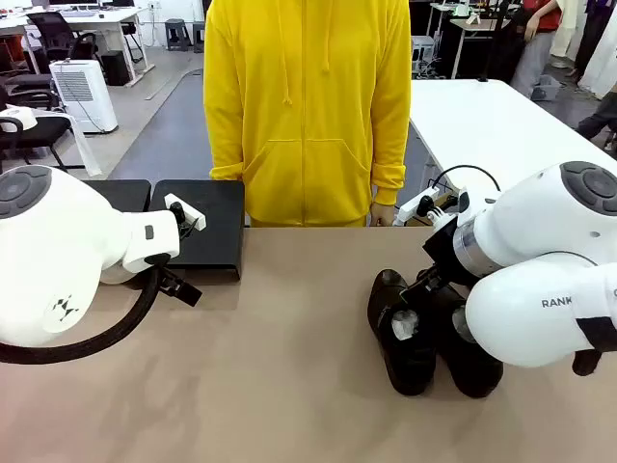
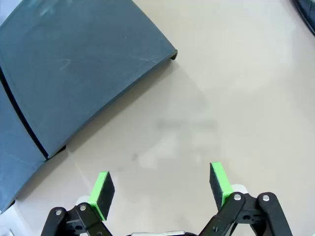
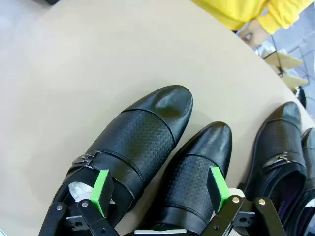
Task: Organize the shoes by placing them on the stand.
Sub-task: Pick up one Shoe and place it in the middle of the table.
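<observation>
**Q:** Where is the stand?
**A:** The stand (image 1: 198,227) lies at the far-left of the tabletop (image 1: 270,395), along the far edge.

**Q:** What is the state of the left gripper?
**A:** The left gripper (image 2: 160,183) hovers over the tabletop, just beside the stand's near-right corner. Its 2 green pads (image 2: 102,189) are spread wide, with nothing between them.

**Q:** Where are the shoes?
**A:** The shoes (image 1: 415,338) are clustered right of centre on the tabletop, well apart from the stand. Their toes point toward the person (image 1: 308,106) at the far edge. In the right wrist view, 2 lie side by side, touching. A 3rd lies just beside them, and a sliver of a 4th shows at the picture's edge. White paper (image 3: 81,188) fills the leftmost shoe.

**Q:** What is the state of the right gripper?
**A:** The right gripper (image 3: 160,189) sits over the 2 touching shoes. Its jaws are wide apart, 1 pad over each shoe, and it pinches nothing. Whether the pads touch the leather cannot be told.
</observation>
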Robot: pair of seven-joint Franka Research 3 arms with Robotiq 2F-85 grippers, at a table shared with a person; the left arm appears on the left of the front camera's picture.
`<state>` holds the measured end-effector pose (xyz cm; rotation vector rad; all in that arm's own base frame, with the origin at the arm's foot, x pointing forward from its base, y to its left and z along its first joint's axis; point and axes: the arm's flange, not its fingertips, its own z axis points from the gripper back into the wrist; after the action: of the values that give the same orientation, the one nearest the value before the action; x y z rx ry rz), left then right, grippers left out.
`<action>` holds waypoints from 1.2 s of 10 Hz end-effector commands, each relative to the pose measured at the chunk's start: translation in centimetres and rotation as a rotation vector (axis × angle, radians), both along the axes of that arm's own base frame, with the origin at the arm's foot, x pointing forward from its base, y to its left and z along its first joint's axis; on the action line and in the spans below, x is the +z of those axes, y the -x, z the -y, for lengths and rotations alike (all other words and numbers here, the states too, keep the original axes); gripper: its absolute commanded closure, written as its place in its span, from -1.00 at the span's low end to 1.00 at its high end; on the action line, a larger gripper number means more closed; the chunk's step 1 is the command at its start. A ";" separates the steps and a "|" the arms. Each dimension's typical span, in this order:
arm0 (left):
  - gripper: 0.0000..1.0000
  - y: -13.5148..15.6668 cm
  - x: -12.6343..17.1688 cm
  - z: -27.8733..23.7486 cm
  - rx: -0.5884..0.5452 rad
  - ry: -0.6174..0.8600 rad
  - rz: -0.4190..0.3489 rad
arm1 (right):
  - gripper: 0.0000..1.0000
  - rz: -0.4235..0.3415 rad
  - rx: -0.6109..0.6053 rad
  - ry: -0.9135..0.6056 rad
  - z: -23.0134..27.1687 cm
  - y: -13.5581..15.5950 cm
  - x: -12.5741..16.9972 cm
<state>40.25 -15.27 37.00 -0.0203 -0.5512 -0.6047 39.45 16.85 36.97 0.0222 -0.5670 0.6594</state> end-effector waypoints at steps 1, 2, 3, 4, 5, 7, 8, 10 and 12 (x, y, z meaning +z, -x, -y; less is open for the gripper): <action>-1.00 0.0 0.0 0.0 0.000 0.000 0.000 | -1.00 0.001 0.000 -0.001 0.0 0.0 0.0; -1.00 0.0 0.0 0.0 0.000 0.000 0.000 | -1.00 0.001 0.000 -0.001 0.0 0.0 0.0; -1.00 0.0 0.0 0.0 0.000 0.000 0.000 | -1.00 0.001 0.000 -0.001 0.0 0.0 0.0; -1.00 0.0 0.0 0.0 0.000 0.000 0.000 | -1.00 0.001 0.000 -0.001 0.0 0.0 0.0; -1.00 0.0 0.0 0.0 0.000 0.000 0.000 | -1.00 0.001 0.000 -0.001 0.0 0.0 0.0; -1.00 0.0 0.0 0.0 0.000 0.000 0.000 | -1.00 0.001 0.000 -0.001 0.0 0.0 0.0; -1.00 0.0 0.0 0.0 0.000 0.000 0.000 | -1.00 0.001 0.000 -0.001 0.0 0.0 0.0; -1.00 0.0 0.0 0.0 0.000 0.000 0.000 | -1.00 0.001 0.000 -0.001 0.0 0.0 0.0; -1.00 0.0 0.0 0.0 0.000 0.000 0.000 | -1.00 0.001 0.000 -0.001 0.0 0.0 0.0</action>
<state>40.19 -15.42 36.99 -0.0187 -0.5513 -0.6090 39.45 16.85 36.97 0.0217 -0.5670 0.6600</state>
